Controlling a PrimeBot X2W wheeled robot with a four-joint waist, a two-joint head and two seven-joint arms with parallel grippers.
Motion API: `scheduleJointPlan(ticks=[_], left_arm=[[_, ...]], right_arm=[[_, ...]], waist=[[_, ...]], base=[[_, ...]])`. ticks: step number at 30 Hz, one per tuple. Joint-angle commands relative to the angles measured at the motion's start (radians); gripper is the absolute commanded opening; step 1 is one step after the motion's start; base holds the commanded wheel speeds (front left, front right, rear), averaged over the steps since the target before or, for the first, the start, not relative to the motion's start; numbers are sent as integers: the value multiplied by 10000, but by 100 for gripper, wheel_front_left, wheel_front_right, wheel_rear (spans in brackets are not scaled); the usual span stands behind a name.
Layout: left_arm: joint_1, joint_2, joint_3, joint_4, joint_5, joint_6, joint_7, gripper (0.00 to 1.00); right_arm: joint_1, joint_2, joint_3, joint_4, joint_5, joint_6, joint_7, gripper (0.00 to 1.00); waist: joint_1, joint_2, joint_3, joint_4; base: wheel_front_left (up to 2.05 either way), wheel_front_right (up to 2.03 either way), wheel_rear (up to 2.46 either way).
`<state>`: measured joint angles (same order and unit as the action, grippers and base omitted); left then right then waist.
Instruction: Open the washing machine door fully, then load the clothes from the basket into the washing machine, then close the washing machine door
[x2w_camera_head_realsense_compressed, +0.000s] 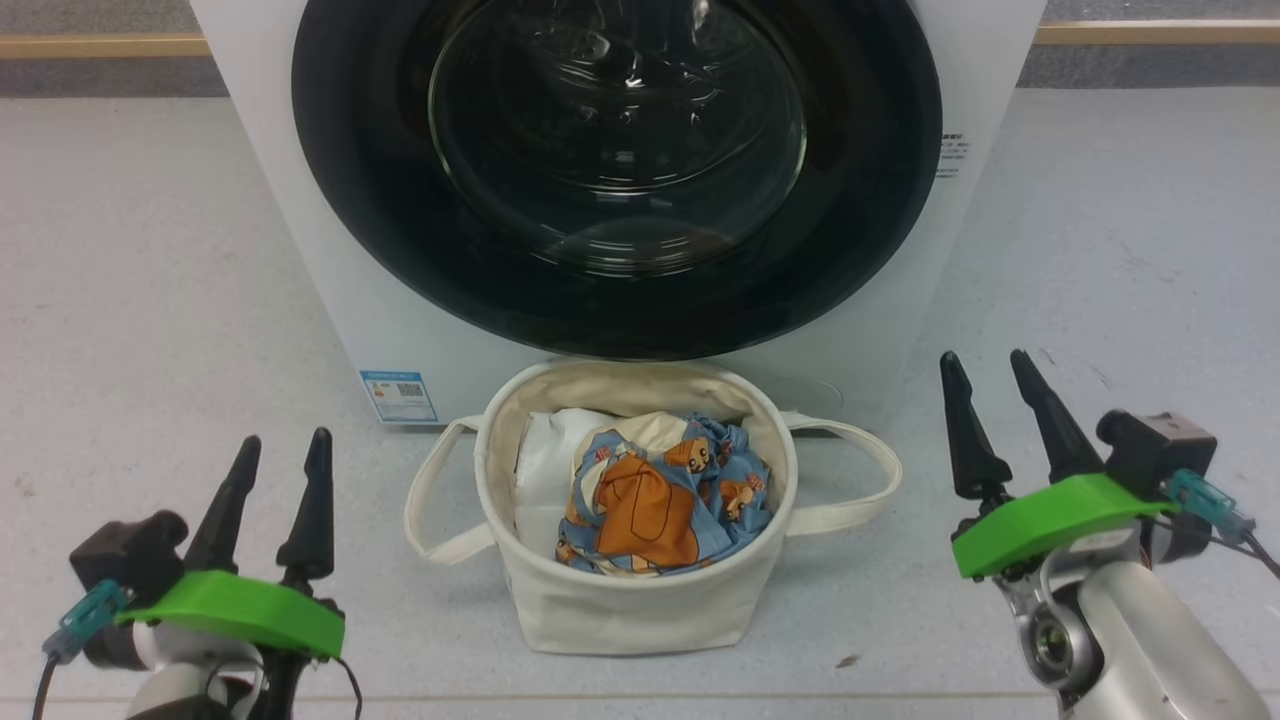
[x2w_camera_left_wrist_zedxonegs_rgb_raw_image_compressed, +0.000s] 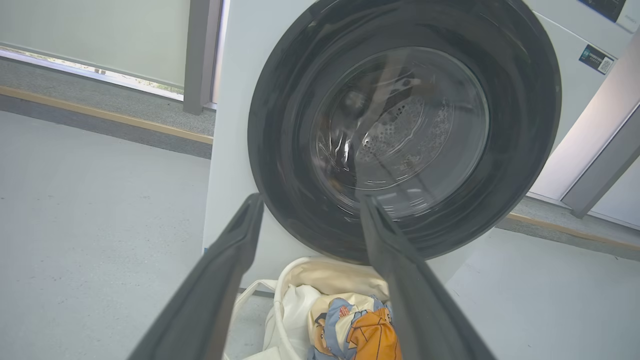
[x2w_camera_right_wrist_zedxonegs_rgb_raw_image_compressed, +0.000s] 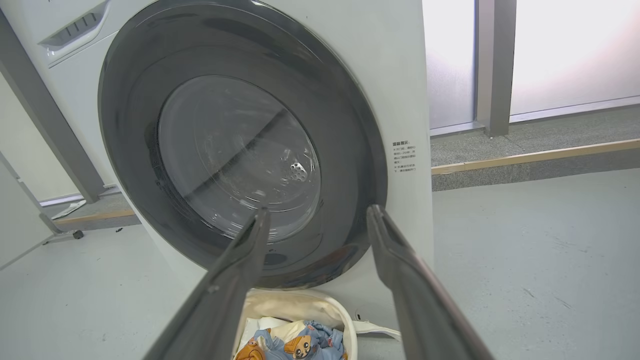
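The white washing machine (x2w_camera_head_realsense_compressed: 330, 300) stands straight ahead with its round black-rimmed door (x2w_camera_head_realsense_compressed: 380, 250) closed flat against the front. On the floor just before it sits the cream canvas basket (x2w_camera_head_realsense_compressed: 630, 600), holding the light blue bear-print clothes (x2w_camera_head_realsense_compressed: 665, 500) with an orange-brown patch, beside a white bundle (x2w_camera_head_realsense_compressed: 545, 470). My left gripper (x2w_camera_head_realsense_compressed: 285, 445) hovers open at the lower left, well left of the basket. At the lower right my right gripper (x2w_camera_head_realsense_compressed: 985, 365) is open too, off to the basket's right. The wrist views show the door (x2w_camera_left_wrist_zedxonegs_rgb_raw_image_compressed: 280, 125) (x2w_camera_right_wrist_zedxonegs_rgb_raw_image_compressed: 350, 150) and the clothes (x2w_camera_left_wrist_zedxonegs_rgb_raw_image_compressed: 360, 330) (x2w_camera_right_wrist_zedxonegs_rgb_raw_image_compressed: 295, 342) beyond empty fingers.
Grey floor (x2w_camera_head_realsense_compressed: 150, 300) spreads on both sides of the machine. A small blue label (x2w_camera_head_realsense_compressed: 398, 396) marks the machine's lower left front. A wooden skirting strip (x2w_camera_head_realsense_compressed: 100, 45) and grey wall base run behind. A window post (x2w_camera_right_wrist_zedxonegs_rgb_raw_image_compressed: 490, 65) stands to the machine's right.
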<state>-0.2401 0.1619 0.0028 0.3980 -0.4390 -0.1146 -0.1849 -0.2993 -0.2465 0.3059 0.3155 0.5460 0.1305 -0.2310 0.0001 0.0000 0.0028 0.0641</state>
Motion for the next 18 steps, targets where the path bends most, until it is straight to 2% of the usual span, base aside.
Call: scheduleJointPlan(ticks=[1,18], left_arm=[[-587,331,285,-244,279,-23,-125,100],[-962,515,328,-92,2246,-129,-633,100]], right_arm=[[-578,-2,117,-274,-302,2,-132,100],[-545,119,-12,-344,-2606,2,-271,100]], waist=[[-1,0,8,10],[-1,0,95,175]], base=[[0,0,0],[0,0,0]])
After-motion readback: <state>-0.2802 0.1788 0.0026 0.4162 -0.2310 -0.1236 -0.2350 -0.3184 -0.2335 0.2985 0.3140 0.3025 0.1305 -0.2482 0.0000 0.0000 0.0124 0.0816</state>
